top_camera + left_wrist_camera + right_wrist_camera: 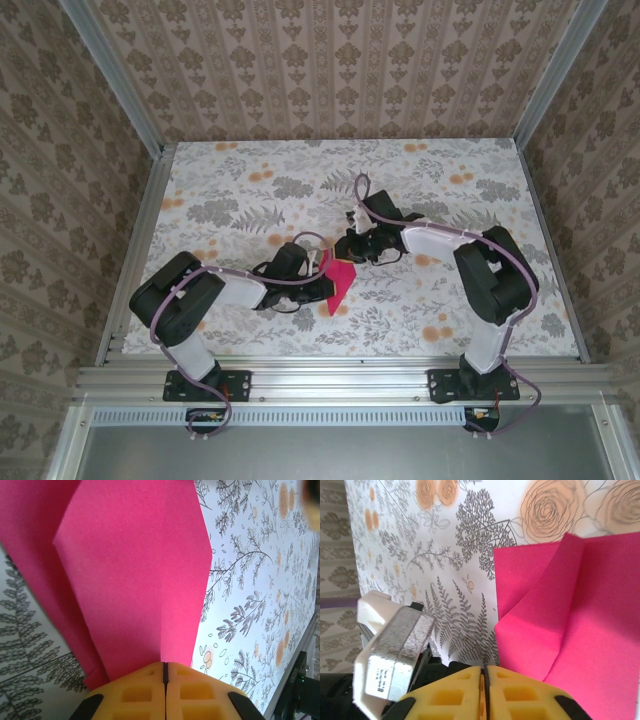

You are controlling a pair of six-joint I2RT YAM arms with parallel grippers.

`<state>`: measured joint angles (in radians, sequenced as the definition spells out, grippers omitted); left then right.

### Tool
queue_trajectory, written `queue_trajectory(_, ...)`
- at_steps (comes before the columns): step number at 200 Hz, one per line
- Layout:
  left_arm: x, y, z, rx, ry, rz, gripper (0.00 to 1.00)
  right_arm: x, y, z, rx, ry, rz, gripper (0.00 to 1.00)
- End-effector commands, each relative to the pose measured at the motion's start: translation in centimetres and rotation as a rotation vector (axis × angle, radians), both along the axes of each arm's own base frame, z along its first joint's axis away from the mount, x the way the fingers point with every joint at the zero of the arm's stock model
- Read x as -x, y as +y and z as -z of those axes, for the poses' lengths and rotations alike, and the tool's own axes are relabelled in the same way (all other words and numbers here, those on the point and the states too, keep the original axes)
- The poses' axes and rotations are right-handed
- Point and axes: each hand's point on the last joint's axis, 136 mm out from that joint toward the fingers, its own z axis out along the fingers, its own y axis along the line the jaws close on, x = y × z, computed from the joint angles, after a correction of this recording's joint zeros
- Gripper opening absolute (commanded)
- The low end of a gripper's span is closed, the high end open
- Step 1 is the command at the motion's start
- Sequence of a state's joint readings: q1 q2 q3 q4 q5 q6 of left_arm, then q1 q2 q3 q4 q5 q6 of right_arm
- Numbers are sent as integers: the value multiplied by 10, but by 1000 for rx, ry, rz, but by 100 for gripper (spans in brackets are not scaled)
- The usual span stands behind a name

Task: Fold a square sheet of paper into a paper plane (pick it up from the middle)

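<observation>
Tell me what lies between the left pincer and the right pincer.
The folded pink paper, seen in the top view; the left pincer is shut on its edge and the right pincer is shut beside it.

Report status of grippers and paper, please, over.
Left gripper shut on paper. Right gripper shut beside paper, grip not seen. Paper partly folded. Grippers close together, mind contact.

Magenta-pink square sheet of paper (341,283), creased into a narrower pointed shape with overlapping folded flaps, near the middle of the desk (420,320), point turned toward the near edge, left side pinched in the closed left gripper (165,672).
</observation>
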<state>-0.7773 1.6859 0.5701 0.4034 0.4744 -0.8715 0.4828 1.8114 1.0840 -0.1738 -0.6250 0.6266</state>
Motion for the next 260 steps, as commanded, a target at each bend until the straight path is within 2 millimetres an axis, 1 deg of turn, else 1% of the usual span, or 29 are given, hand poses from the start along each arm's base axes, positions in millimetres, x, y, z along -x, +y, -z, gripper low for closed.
queue_trajectory(1, 46, 32, 49, -193, 163, 60, 5, 9, 1, 11, -3, 32, -6, 9)
queue_trajectory(19, 48, 32, 50, -194, 169, 67, 5, 15, 10, 19, -10, 50, -35, 8)
queue_trajectory(38, 50, 33, 52, -201, 174, 71, 4, 17, 18, 27, -17, 80, -58, 7)
queue_trajectory(78, 54, 36, 54, -217, 182, 83, 3, 14, 15, 57, 30, 120, -54, 7)
queue_trajectory(107, 60, 39, 56, -241, 200, 112, 2, 2, 10, 71, 32, 134, -27, 7)
queue_trajectory(157, 70, 50, 66, -279, 235, 119, 0, -29, 3, 71, 31, 122, 27, 9)
queue_trajectory(198, 76, 52, 70, -296, 247, 126, 0, -51, -2, 69, 52, 102, 54, 9)
queue_trajectory(260, 79, 53, 71, -307, 250, 135, 0, -79, -17, 77, 110, 71, 121, 10)
